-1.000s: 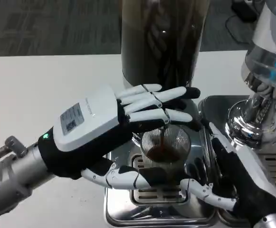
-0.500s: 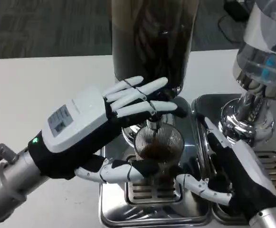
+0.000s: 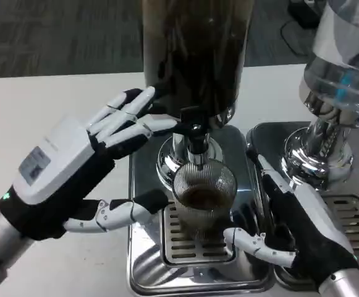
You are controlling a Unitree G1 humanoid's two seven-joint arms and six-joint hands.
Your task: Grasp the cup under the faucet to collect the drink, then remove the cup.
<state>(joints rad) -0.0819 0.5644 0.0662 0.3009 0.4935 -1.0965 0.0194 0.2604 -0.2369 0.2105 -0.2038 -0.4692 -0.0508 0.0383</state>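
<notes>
1. Fingers point(image 3: 126, 117) of the left hand point(image 3: 68, 167) are spread apart and hold nothing, beside the one faucet point(image 3: 194, 133).
2. Right hand point(image 3: 296, 223) is open beside the one ribbed cup point(image 3: 204, 198).
3. Cup stands on the drip tray point(image 3: 194, 253) under the faucet, dark drink inside.
4. Two dispensers stand on the white bench point(image 3: 55, 105).

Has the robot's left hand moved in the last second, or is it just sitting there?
Yes. The left hand has pulled back to the picture's left, away from the faucet; its fingers no longer reach over the cup below it.
</notes>
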